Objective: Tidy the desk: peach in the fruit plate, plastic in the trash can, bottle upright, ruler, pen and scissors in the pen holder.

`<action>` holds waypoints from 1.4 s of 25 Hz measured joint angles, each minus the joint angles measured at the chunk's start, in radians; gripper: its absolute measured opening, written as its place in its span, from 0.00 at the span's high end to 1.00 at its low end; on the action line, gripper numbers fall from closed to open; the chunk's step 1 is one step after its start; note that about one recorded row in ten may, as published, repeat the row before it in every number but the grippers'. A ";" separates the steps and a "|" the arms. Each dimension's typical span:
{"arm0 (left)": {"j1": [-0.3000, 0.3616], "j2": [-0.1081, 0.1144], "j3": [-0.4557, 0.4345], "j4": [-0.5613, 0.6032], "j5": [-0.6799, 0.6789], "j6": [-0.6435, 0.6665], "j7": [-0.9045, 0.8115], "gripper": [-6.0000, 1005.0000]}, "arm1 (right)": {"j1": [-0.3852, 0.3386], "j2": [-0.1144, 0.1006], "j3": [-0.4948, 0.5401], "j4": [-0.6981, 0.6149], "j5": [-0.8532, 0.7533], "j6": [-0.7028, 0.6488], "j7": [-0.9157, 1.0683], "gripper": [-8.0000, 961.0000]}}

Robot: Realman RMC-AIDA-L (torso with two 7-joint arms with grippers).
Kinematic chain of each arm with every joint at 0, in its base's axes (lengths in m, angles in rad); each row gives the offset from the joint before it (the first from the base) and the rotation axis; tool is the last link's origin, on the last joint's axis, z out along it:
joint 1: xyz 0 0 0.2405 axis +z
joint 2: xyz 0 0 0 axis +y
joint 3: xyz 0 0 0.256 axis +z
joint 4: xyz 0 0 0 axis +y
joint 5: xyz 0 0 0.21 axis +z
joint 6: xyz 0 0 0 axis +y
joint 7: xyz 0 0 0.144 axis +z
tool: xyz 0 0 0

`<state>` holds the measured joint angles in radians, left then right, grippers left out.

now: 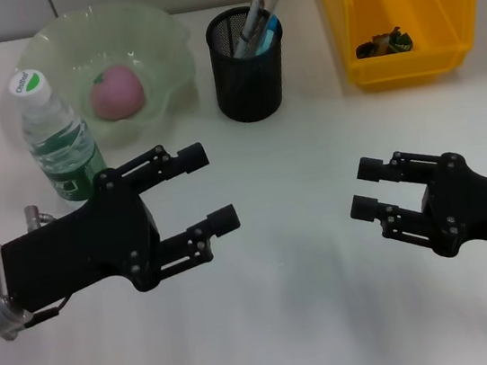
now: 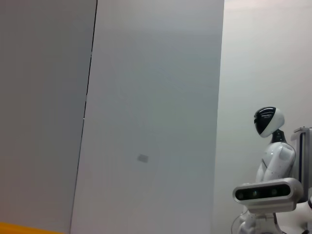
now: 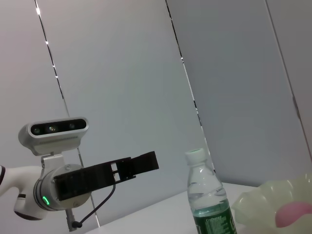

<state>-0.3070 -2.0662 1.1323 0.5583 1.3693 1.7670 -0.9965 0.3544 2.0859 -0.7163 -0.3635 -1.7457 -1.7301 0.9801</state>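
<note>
The pink peach (image 1: 117, 93) lies in the pale green fruit plate (image 1: 165, 44) at the back left; both show in the right wrist view too, peach (image 3: 294, 214) and plate (image 3: 256, 202). The water bottle (image 1: 54, 136) stands upright beside the plate, also bottle (image 3: 207, 200). The black mesh pen holder (image 1: 250, 77) holds pens and other items. The yellow trash can (image 1: 400, 6) has crumpled plastic (image 1: 387, 42) inside. My left gripper (image 1: 208, 187) hovers open near the bottle. My right gripper (image 1: 367, 188) is open at the front right.
The white desk (image 1: 293, 275) stretches across the front between both arms. In the left wrist view wall panels and another white robot (image 2: 270, 161) show. The right wrist view catches my left arm (image 3: 97, 178) against the wall.
</note>
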 joint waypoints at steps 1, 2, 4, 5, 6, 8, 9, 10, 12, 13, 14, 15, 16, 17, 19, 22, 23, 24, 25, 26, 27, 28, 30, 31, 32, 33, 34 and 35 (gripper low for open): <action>0.000 0.000 0.000 0.000 0.000 0.000 0.000 0.28 | 0.000 0.000 0.000 0.000 0.000 0.000 0.000 0.42; 0.000 0.000 0.002 0.000 0.001 0.000 0.000 0.28 | 0.000 0.000 -0.001 0.001 0.000 0.000 0.000 0.42; -0.003 -0.001 0.008 0.000 0.002 0.000 0.001 0.28 | 0.002 0.000 -0.001 0.001 0.000 -0.001 0.000 0.42; -0.003 -0.001 0.010 0.000 0.002 0.000 0.001 0.28 | 0.002 0.000 -0.001 0.001 0.000 -0.001 0.000 0.42; -0.003 -0.001 0.010 0.000 0.002 0.000 0.001 0.28 | 0.002 0.000 -0.002 0.001 0.000 -0.001 0.000 0.41; -0.003 -0.001 0.010 0.000 0.002 0.000 0.001 0.28 | 0.003 0.000 -0.002 0.001 0.000 -0.002 -0.005 0.41; -0.004 -0.001 0.010 0.000 0.003 0.000 0.001 0.28 | 0.003 0.000 -0.002 0.002 0.000 -0.003 -0.009 0.41; -0.004 -0.001 0.010 0.000 0.003 0.000 0.001 0.28 | 0.003 0.000 -0.002 0.001 0.000 -0.003 -0.013 0.41; -0.003 -0.001 0.010 0.000 0.003 -0.001 0.001 0.28 | 0.004 0.000 -0.002 0.004 0.000 -0.003 -0.020 0.41; -0.003 -0.001 0.011 0.000 0.003 -0.002 0.001 0.28 | 0.006 0.001 -0.002 0.008 0.000 -0.003 -0.022 0.40; -0.003 -0.001 0.011 0.000 0.003 -0.002 0.001 0.28 | 0.008 0.001 -0.002 0.012 0.000 -0.003 -0.023 0.40; -0.003 -0.001 0.011 0.000 0.003 -0.002 0.001 0.27 | 0.010 0.000 -0.002 0.016 0.000 -0.003 -0.023 0.40; -0.003 -0.001 0.011 0.000 0.003 -0.002 0.001 0.27 | 0.011 0.000 -0.002 0.017 0.000 -0.003 -0.023 0.40; -0.004 -0.002 0.012 0.000 0.004 -0.005 0.001 0.27 | 0.013 0.000 -0.002 0.018 0.000 -0.002 -0.023 0.40; -0.004 -0.002 0.012 -0.008 0.004 -0.005 0.007 0.27 | 0.013 0.000 -0.002 0.019 0.000 -0.001 -0.023 0.40; -0.005 -0.003 0.012 -0.020 0.004 -0.005 0.020 0.27 | 0.015 0.001 -0.002 0.025 0.000 0.001 -0.024 0.39; -0.007 -0.003 0.012 -0.027 0.004 -0.003 0.037 0.27 | 0.015 0.001 -0.002 0.025 0.000 0.001 -0.024 0.39; -0.007 -0.003 0.012 -0.027 0.004 -0.003 0.037 0.27 | 0.015 0.001 -0.001 0.026 0.000 0.001 -0.024 0.39; -0.007 -0.003 0.012 -0.027 0.004 -0.002 0.038 0.27 | 0.015 0.001 -0.001 0.026 0.000 0.000 -0.024 0.39; -0.007 -0.003 0.012 -0.027 0.004 -0.002 0.038 0.27 | 0.015 0.001 -0.001 0.026 0.000 -0.001 -0.024 0.39; -0.008 -0.003 0.012 -0.027 0.003 0.000 0.038 0.27 | 0.015 0.001 -0.001 0.027 0.001 -0.009 -0.024 0.39; -0.009 -0.003 0.012 -0.027 0.002 0.001 0.038 0.27 | 0.015 0.001 -0.001 0.027 0.001 -0.009 -0.024 0.38; -0.011 -0.003 0.012 -0.027 0.001 0.003 0.038 0.27 | 0.015 0.002 -0.001 0.027 0.004 -0.015 -0.025 0.38; -0.013 -0.003 0.012 -0.027 -0.001 0.007 0.038 0.27 | 0.015 0.002 -0.001 0.028 0.006 -0.017 -0.025 0.38; -0.015 -0.003 0.012 -0.027 -0.001 0.009 0.038 0.27 | 0.015 0.002 -0.001 0.028 0.007 -0.018 -0.026 0.38; -0.016 -0.003 0.012 -0.027 -0.001 0.010 0.038 0.27 | 0.015 0.002 -0.001 0.028 0.007 -0.018 -0.026 0.38; -0.019 -0.003 0.013 -0.027 0.002 0.011 0.039 0.27 | 0.015 0.002 -0.002 0.028 0.008 -0.019 -0.026 0.38; -0.019 -0.003 0.013 -0.027 0.002 0.011 0.039 0.27 | 0.015 0.002 -0.002 0.028 0.008 -0.019 -0.026 0.37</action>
<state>-0.3258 -2.0691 1.1453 0.5308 1.3709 1.7778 -0.9580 0.3697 2.0877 -0.7179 -0.3356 -1.7380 -1.7496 0.9542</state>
